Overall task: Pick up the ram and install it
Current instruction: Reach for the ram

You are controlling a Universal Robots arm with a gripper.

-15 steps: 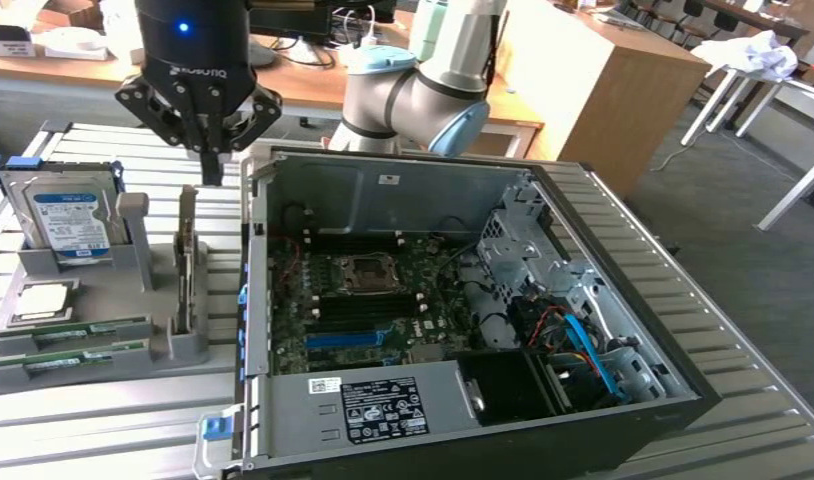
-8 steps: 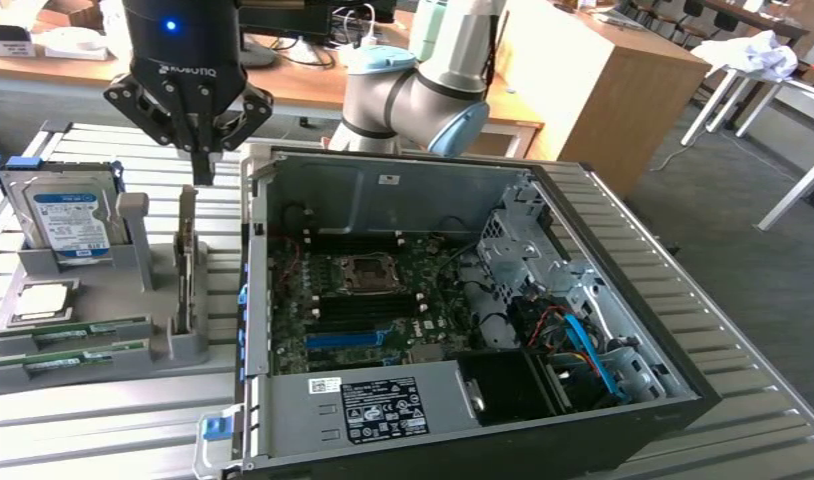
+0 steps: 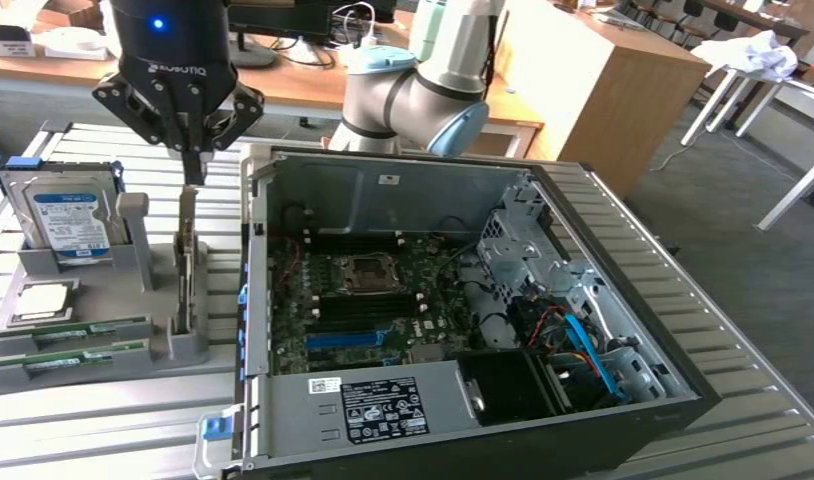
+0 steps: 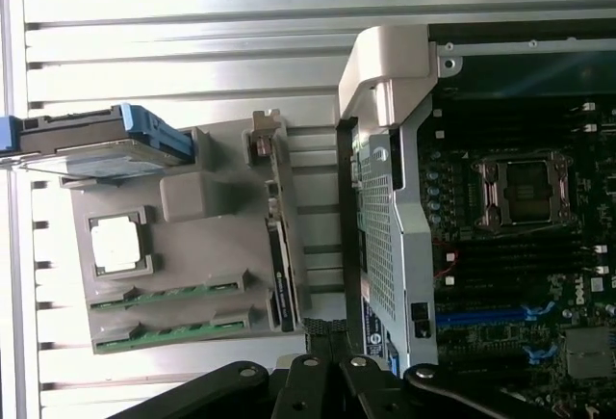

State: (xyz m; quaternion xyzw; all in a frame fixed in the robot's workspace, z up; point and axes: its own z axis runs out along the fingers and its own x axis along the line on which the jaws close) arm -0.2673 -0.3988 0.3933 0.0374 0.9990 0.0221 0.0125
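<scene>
Exterior view: the gripper (image 3: 191, 178) is seen closed on nothing, near the top end of an expansion card, which is stood upright in the grey holder (image 3: 180, 348). It is flanked closely by the hard drive (image 3: 71, 222) on the exterior view's left and the open computer case (image 3: 258, 200) on the right; free room is left only above.

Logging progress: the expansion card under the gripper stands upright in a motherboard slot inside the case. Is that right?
Not quite. The expansion card under the gripper does stand upright, but in the grey holder outside the case, not in a motherboard slot. The exterior view shows this.
</scene>
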